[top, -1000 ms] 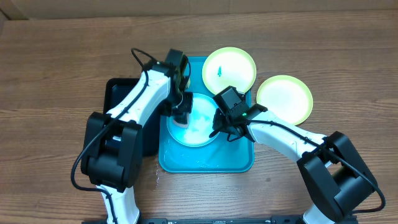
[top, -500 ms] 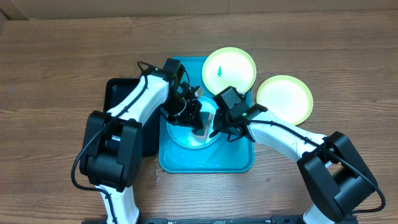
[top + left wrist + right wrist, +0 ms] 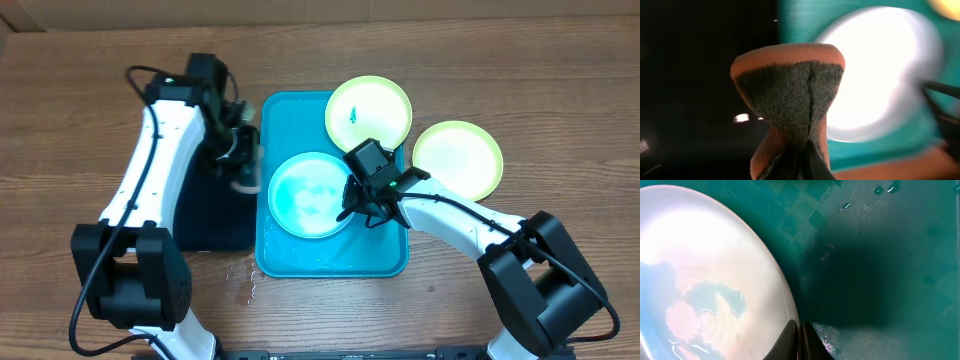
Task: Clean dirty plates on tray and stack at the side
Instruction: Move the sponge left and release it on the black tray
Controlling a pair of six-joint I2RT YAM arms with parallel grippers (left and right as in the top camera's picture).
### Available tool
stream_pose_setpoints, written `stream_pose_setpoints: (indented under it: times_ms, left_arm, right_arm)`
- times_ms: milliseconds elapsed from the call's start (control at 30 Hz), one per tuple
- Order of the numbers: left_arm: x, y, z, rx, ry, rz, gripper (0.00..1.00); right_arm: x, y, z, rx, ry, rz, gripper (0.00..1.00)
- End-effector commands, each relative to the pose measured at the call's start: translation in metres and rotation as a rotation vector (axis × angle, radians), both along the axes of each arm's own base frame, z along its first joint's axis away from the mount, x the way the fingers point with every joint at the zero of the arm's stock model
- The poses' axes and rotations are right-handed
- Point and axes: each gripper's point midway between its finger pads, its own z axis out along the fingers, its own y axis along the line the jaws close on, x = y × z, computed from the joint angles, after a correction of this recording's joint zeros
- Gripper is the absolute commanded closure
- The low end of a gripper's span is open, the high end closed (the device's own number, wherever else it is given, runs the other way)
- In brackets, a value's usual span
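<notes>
1. At the middle of the worktop (image 3: 80, 90), on the turquoise tray (image 3: 330, 260): light blue plate (image 3: 305, 195), lying flat, wet, with teal streaks swirled across its pale centre in the right wrist view.
2. Right hand (image 3: 352, 208) closed together on that plate's right rim, fingertips pinching the edge just above the tray floor; judged a steadying grip.
3. Left hand (image 3: 243, 170) held off to the left above the black tray (image 3: 215, 225), clamped on an orange sponge (image 3: 790, 85), dark scouring face outward, squeezed to a narrow waist.
4. Lime-green plate (image 3: 368, 110) overlapping the tray's far right corner, small teal smudge on it; second lime-green plate (image 3: 457, 158) on the bare worktop just right of the tray, looking clean.
5. Step in hand, as judged: setting the sponge down in the black tray, the scrubbing seemingly done.
6. To do it well: lower the sponge into the black tray and let it go.
7. Hold the right-hand pinch firm to stop the wet plate spinning or tipping.
8. Steer the sponge clear of the blue plate.
9. Check for leftover teal before lifting the plate to the side stack.
</notes>
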Motion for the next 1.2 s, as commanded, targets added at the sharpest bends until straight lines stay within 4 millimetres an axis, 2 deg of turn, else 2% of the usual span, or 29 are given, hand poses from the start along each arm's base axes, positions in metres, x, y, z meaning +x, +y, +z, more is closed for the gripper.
stream_pose_setpoints:
  times_ms: [0, 100, 200, 267, 333, 467, 567, 600, 700, 733, 767, 900, 967, 1067, 1100, 1167]
  left_arm:
    - [0.003, 0.058, 0.0, 0.282, -0.023, 0.153, 0.96]
    - [0.002, 0.071, -0.012, 0.352, -0.03, 0.17, 0.96]
    - [-0.003, 0.072, -0.03, 0.358, -0.017, 0.166, 0.96]
    - [-0.011, 0.073, -0.052, 0.361, 0.0, 0.137, 0.96]
    - [-0.016, 0.074, -0.062, 0.361, 0.007, 0.135, 0.96]
    - [-0.02, 0.075, -0.073, 0.362, 0.013, 0.139, 0.96]
    - [-0.02, 0.076, -0.073, 0.361, 0.01, 0.141, 0.95]
    - [-0.019, 0.076, -0.073, 0.361, 0.008, 0.142, 0.89]
    - [-0.02, 0.073, -0.074, 0.345, 0.013, 0.151, 0.45]
    - [-0.02, 0.071, -0.074, 0.329, 0.015, 0.152, 0.38]
    - [-0.02, 0.068, -0.074, 0.313, 0.016, 0.152, 0.36]
    - [-0.014, 0.065, -0.063, 0.295, 0.005, 0.166, 0.33]
    - [-0.008, 0.064, -0.048, 0.29, -0.019, 0.18, 0.33]
    - [0.003, 0.062, -0.016, 0.27, -0.089, 0.196, 0.34]
    - [0.008, 0.06, 0.011, 0.248, -0.156, 0.211, 0.33]
    - [0.012, 0.06, 0.042, 0.231, -0.241, 0.243, 0.32]
  right_arm:
    - [0.0, 0.002, -0.004, -0.002, 0.005, 0.005, 0.96]
    - [0.0, 0.002, -0.004, -0.002, 0.005, 0.005, 0.96]
    - [0.0, 0.002, -0.004, -0.002, 0.005, 0.005, 0.96]
    - [0.0, 0.002, -0.004, -0.002, 0.005, 0.005, 0.96]
    - [0.0, 0.002, -0.004, -0.002, 0.005, 0.005, 0.96]
    - [0.0, 0.002, -0.004, -0.002, 0.004, 0.005, 0.96]
    - [0.0, 0.002, -0.004, -0.002, 0.005, 0.005, 0.96]
    - [0.0, 0.002, -0.004, -0.002, 0.005, 0.005, 0.96]
    - [0.0, 0.002, -0.004, -0.002, 0.005, 0.005, 0.96]
    - [0.0, 0.002, -0.004, -0.002, 0.005, 0.005, 0.96]
    - [0.0, 0.002, -0.004, -0.002, 0.005, 0.005, 0.96]
    - [0.0, 0.002, -0.004, -0.002, 0.004, 0.005, 0.96]
    - [0.0, 0.002, -0.004, -0.002, 0.004, 0.005, 0.96]
    - [0.0, 0.002, -0.004, -0.002, 0.004, 0.005, 0.95]
    - [0.0, 0.002, -0.004, -0.002, 0.004, 0.005, 0.91]
    - [0.0, 0.002, -0.004, -0.001, 0.003, 0.005, 0.9]
